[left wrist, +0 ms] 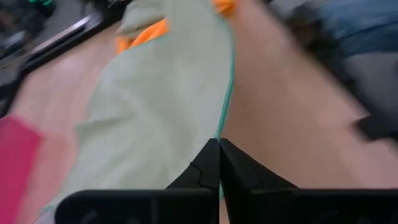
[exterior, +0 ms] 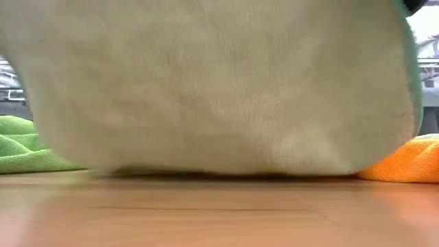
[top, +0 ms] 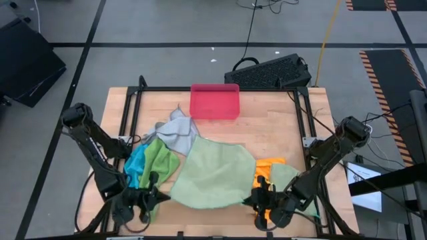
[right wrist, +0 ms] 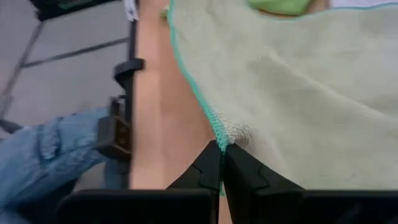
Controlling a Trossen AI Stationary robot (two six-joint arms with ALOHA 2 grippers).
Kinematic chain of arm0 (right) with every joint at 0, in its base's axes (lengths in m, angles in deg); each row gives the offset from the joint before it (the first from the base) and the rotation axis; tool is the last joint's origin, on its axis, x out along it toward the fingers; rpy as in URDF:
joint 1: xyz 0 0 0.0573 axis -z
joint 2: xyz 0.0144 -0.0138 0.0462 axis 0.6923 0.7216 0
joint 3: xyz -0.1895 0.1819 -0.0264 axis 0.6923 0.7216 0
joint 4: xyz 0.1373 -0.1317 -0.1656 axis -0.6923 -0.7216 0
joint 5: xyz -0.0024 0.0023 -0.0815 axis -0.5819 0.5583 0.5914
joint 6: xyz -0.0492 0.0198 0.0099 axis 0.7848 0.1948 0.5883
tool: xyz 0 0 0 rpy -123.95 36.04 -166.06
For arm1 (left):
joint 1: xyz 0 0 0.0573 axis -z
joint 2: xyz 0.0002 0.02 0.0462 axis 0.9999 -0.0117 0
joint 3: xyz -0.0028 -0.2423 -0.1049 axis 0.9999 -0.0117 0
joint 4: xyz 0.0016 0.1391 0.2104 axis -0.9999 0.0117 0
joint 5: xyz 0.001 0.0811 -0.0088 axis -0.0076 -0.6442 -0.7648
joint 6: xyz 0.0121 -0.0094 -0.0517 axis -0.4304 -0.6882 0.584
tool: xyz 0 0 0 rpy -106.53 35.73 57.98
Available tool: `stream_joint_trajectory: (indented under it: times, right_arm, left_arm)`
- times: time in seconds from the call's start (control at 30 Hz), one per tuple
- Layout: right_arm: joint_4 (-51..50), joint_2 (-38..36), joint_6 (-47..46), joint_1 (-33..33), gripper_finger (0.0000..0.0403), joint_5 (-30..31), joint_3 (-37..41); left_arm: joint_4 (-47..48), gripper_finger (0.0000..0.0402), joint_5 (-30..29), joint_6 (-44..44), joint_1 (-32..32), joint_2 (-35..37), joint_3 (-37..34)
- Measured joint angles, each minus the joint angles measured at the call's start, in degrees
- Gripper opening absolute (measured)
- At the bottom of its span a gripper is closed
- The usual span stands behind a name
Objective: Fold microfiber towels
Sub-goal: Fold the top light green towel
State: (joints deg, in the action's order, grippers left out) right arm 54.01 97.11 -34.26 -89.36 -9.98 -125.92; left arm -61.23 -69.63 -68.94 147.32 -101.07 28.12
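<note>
Two arms reach down to the near edge of the wooden table [top: 280, 127], and between them lies the biggest cloth, a pale green towel [top: 217, 175], spread out in the span from one gripper to the other.

On the left gripper [top: 155, 195], the fingers [left wrist: 211, 165] are pressed together on the teal-stitched edge of the pale green towel, which stretches away ahead of them. The right gripper [top: 261, 199] is likewise clamped, its fingers [right wrist: 214, 163] pinching the same towel at a stitched corner. In the low view this cloth hangs as a broad curtain whose lower edge touches the tabletop.

Beyond the left gripper, further onto the table, sits a heap: a bright green towel [top: 160, 160], with a blue towel [top: 137, 165] just beside it toward the table's left side, and a light grey towel [top: 179, 130] at the heap's far end. Right next to the right gripper an orange towel [top: 269, 165] lies partly under the pale green one.

Well ahead of both grippers, near the far edge, stands a pink-red tray [top: 214, 101]. Close beside the right gripper, off the table's edge, the right wrist view shows a person's blue denim leg [right wrist: 56, 149].
</note>
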Motion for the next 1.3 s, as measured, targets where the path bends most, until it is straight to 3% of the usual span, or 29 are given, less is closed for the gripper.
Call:
stream_joint_trajectory:
  times: [0.13,0.27,0.4,0.63,0.87,1.1,1.3]
  right_arm:
    - [-3.59,0.00,-2.60,1.99,0.0004,-0.34,0.03]
    - [-3.27,0.00,-5.02,1.97,0.0004,-4.66,0.04]
    - [-3.01,-0.02,-5.62,1.28,0.0004,-9.68,0.04]
    - [-9.30,-0.12,-5.15,4.06,0.0004,-10.75,0.02]
    - [-22.02,-2.82,-4.10,9.65,0.0004,-10.78,0.02]
    - [-29.29,-4.71,4.26,15.45,0.0004,-10.47,0.02]
    - [-29.95,-5.00,7.44,18.11,0.0004,-13.70,0.02]
  left_arm:
    - [7.55,0.0004,-1.71,4.21,-3.68,0.00,-0.02]
    - [7.65,0.0008,6.76,5.85,-5.66,0.00,-0.02]
    - [1.65,0.0005,13.48,-0.68,-4.28,0.00,-0.02]
    - [3.47,0.0008,7.91,-5.66,-6.55,0.17,-0.02]
    - [8.32,0.0009,4.55,-6.44,-17.77,0.17,-0.02]
    - [8.27,0.0003,8.82,-11.37,-29.70,0.19,-0.02]
    - [7.61,0.0006,12.97,-13.94,-33.12,1.01,-0.02]
